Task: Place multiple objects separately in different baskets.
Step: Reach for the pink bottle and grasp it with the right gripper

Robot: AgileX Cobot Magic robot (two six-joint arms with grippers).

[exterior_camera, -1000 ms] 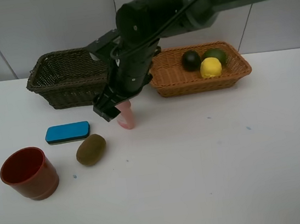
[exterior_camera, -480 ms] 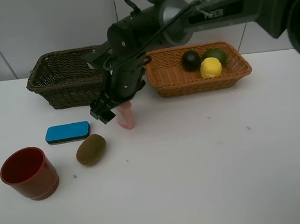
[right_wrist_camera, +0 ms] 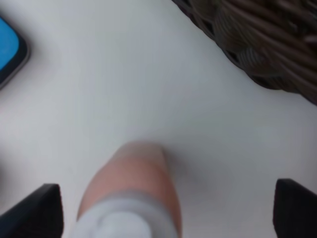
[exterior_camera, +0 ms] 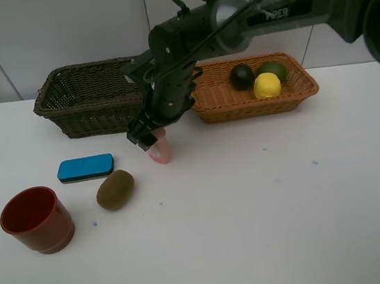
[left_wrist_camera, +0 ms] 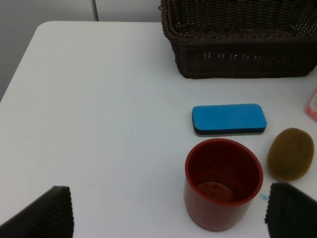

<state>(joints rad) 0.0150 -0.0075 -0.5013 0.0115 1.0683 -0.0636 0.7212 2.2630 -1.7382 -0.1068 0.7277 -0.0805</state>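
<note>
My right gripper (exterior_camera: 147, 137) reaches across the middle and hovers open over the upright pink bottle (exterior_camera: 160, 150). In the right wrist view its fingertips (right_wrist_camera: 34, 210) stand wide apart on either side of the bottle's white cap (right_wrist_camera: 124, 223), not touching it. My left gripper (left_wrist_camera: 173, 215) is open and empty off to the near left of the red-brown cup (left_wrist_camera: 223, 183). The blue eraser (exterior_camera: 85, 167), kiwi (exterior_camera: 115, 189) and cup (exterior_camera: 37, 219) lie at the left front. The mangosteen (exterior_camera: 242, 76), lime (exterior_camera: 273, 69) and lemon (exterior_camera: 267, 85) lie in the orange-tan basket (exterior_camera: 216, 100). The white pen is out of view.
The dark olive basket (exterior_camera: 80, 104) stands at the back left, just behind the bottle, and also shows in the left wrist view (left_wrist_camera: 242, 54) and the right wrist view (right_wrist_camera: 257, 44). The right arm's links hang over both baskets' near ends.
My right gripper has shifted a little to the right, from beside the pink bottle to directly over it. The objects on the table have not moved.
</note>
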